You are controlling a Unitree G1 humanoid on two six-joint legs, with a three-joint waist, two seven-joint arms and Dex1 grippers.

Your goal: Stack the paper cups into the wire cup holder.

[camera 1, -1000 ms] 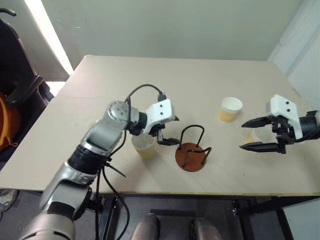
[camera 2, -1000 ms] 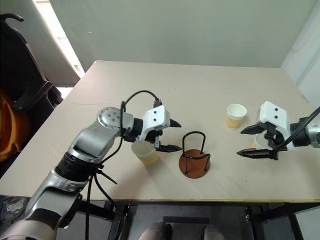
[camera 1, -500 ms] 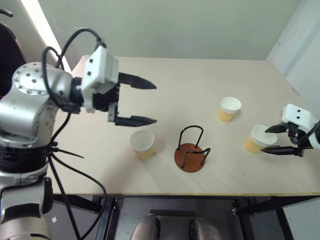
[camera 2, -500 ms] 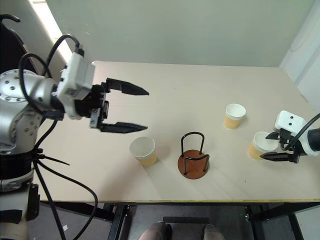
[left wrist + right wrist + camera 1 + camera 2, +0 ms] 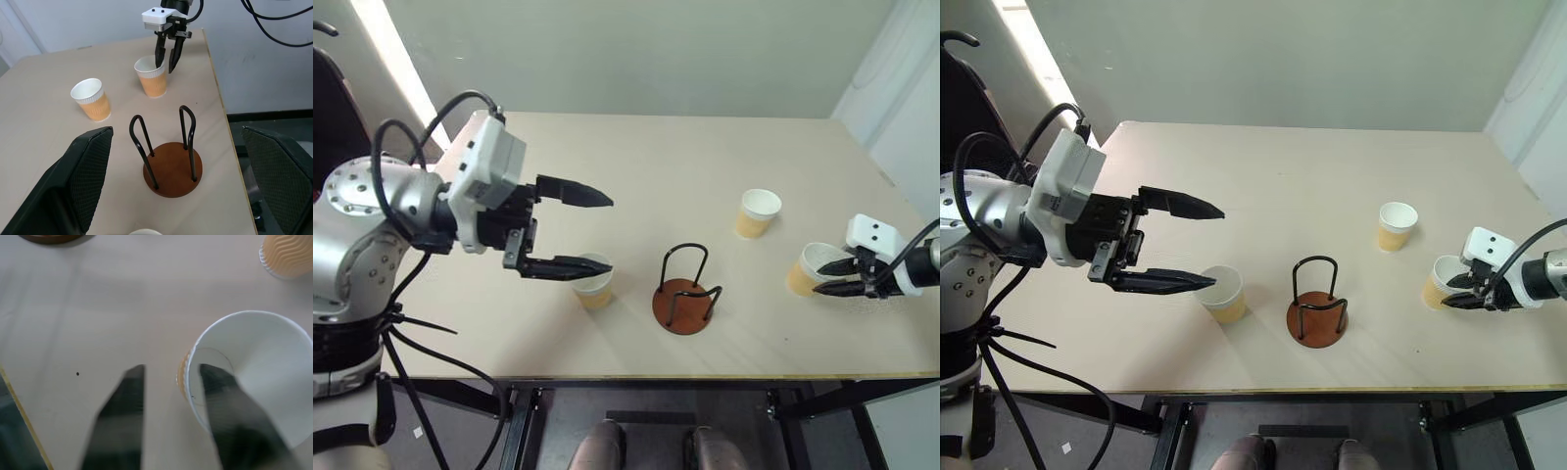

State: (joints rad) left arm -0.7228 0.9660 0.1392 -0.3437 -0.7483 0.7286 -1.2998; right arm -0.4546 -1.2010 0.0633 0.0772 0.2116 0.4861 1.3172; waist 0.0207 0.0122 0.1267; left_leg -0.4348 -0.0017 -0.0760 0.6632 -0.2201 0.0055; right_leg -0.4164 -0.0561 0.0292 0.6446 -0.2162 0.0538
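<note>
Head views: the left gripper [image 5: 570, 230] hangs above the table [image 5: 636, 157] with its jaws spread wide and nothing between them, its lower finger over a paper cup [image 5: 595, 284]. The wire cup holder [image 5: 685, 292] stands empty at centre, a 2nd cup [image 5: 758, 212] beyond it.

Left wrist view: the right gripper [image 5: 167, 58] straddles the 3rd cup's [image 5: 151, 78] rim.

Right wrist view: 1 finger [image 5: 225, 396] is inside the cup, 1 outside, nearly pinching its wall.

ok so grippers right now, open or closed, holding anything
Left gripper: open, holding nothing.
Right gripper: closing on the wall of a paper cup, one finger inside, one outside.
</note>
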